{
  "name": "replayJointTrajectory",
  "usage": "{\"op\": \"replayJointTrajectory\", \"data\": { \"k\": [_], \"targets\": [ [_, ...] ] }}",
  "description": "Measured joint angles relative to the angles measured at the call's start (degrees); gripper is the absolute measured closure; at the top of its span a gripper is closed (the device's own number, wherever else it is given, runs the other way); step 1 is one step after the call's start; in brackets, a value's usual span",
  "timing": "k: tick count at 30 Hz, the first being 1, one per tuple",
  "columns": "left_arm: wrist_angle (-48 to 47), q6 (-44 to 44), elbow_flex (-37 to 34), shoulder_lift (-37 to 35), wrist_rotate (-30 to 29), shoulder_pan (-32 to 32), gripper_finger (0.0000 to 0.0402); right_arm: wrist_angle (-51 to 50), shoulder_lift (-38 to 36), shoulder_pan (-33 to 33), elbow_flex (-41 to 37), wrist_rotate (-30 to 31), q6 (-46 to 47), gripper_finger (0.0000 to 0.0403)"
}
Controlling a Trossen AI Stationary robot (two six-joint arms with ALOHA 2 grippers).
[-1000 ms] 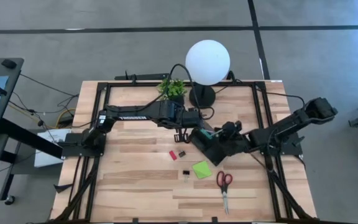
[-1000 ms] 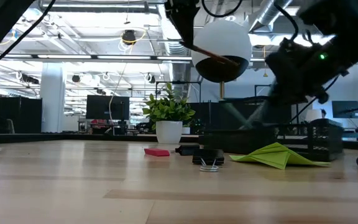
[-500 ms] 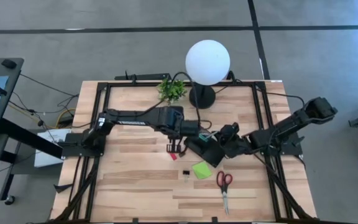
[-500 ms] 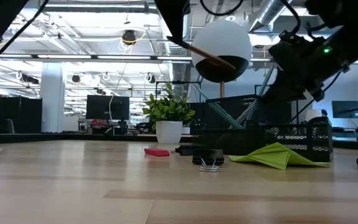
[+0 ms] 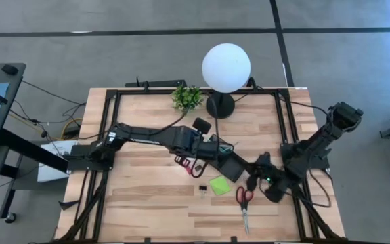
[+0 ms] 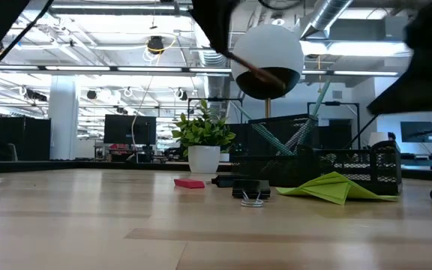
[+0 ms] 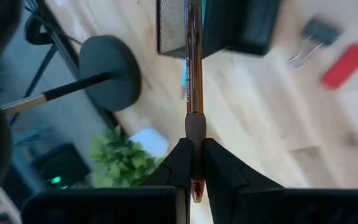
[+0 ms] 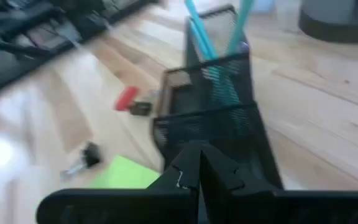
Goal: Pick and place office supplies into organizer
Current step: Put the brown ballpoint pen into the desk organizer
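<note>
My left gripper (image 7: pixel 193 167) is shut on a brown pen (image 7: pixel 193 74) and hovers beside the black mesh organizer (image 5: pixel 229 165). In the low view the pen (image 6: pixel 252 67) slants in the air in front of the lamp globe. Teal pens (image 8: pixel 199 34) stand in the organizer's taller back section (image 8: pixel 219 59). My right gripper (image 8: pixel 197 163) is shut on nothing, low between the organizer and the red-handled scissors (image 5: pixel 244 198). On the table lie the lime-green sticky pad (image 5: pixel 219 184), a small red piece (image 8: pixel 127 97) and black clips (image 5: pixel 202 190). My left gripper pinches the brown pen between its two fingers at the darker grip section (image 7: pixel 193 140), close to one end. The pen runs along the fingers and reaches out past them toward the organizer. It is lifted clear of the table, slanting slightly downward in the low view.
A white globe lamp on a black round base (image 5: pixel 220 105) and a small potted plant (image 5: pixel 187 97) stand behind the organizer near the far edge. Black frame rails run along the table's sides. Bare wood lies toward the near-left part of the table (image 5: pixel 141 203).
My right gripper has drawn away from the organizer toward the near edge and moved to beside the scissors. My left arm has pulled toward the near edge and turned, still carrying the pen. In the low view the organizer's mesh and teal pens have come into plain sight.
</note>
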Motion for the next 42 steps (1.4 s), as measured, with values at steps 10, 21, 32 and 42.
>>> {"op": "replayJointTrajectory", "data": {
  "k": [10, 21, 32, 42],
  "targets": [
    [8.63, 7.23, -0.15, 5.52, -0.95, 3.46, 0.0393, -0.27, -0.02, 5.71, 0.02, 6.20, 0.58, 0.0403],
    [5.13, 18.47, -0.09, 9.58, -10.17, 2.35, 0.0390, -1.00, -0.02, 5.79, 0.02, 5.93, 0.44, 0.0403],
    [11.14, 30.67, -0.08, 10.10, -12.70, -0.27, 0.0385, -1.42, -0.02, 7.40, 0.02, 5.53, 0.41, 0.0403],
    [13.99, 29.15, -0.08, 10.10, -10.27, -0.37, 0.0354, -1.40, -0.02, 7.38, 0.02, 4.85, 0.43, 0.0403]
  ]
}}
